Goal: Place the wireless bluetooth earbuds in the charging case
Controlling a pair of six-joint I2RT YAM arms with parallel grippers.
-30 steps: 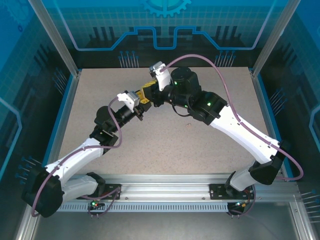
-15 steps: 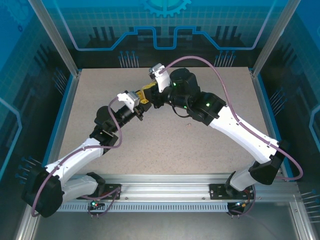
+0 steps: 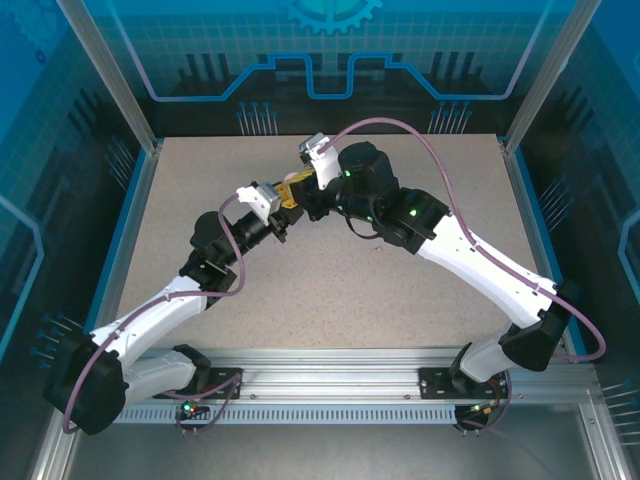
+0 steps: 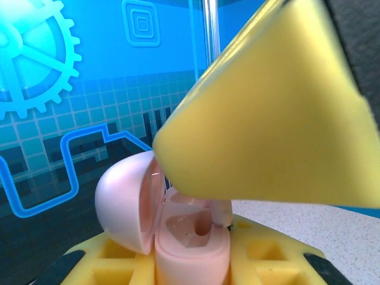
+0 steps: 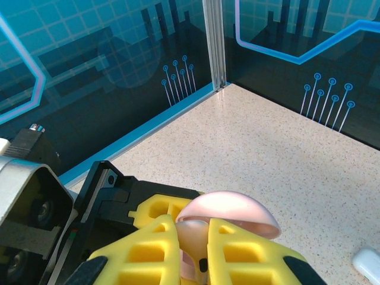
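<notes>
Left wrist view: the left gripper (image 4: 190, 267) is clamped on a pink charging case (image 4: 190, 240), holding it upright between its yellow fingers (image 4: 113, 261), with the lid (image 4: 122, 199) swung open to the left. From above, the right gripper (image 5: 193, 230), its fingers pressed nearly together, pinches a pale pink earbud (image 4: 222, 212) at the right side of the case's open mouth. A small white object (image 5: 368, 264) lies on the speckled table (image 5: 285, 142) nearby.
</notes>
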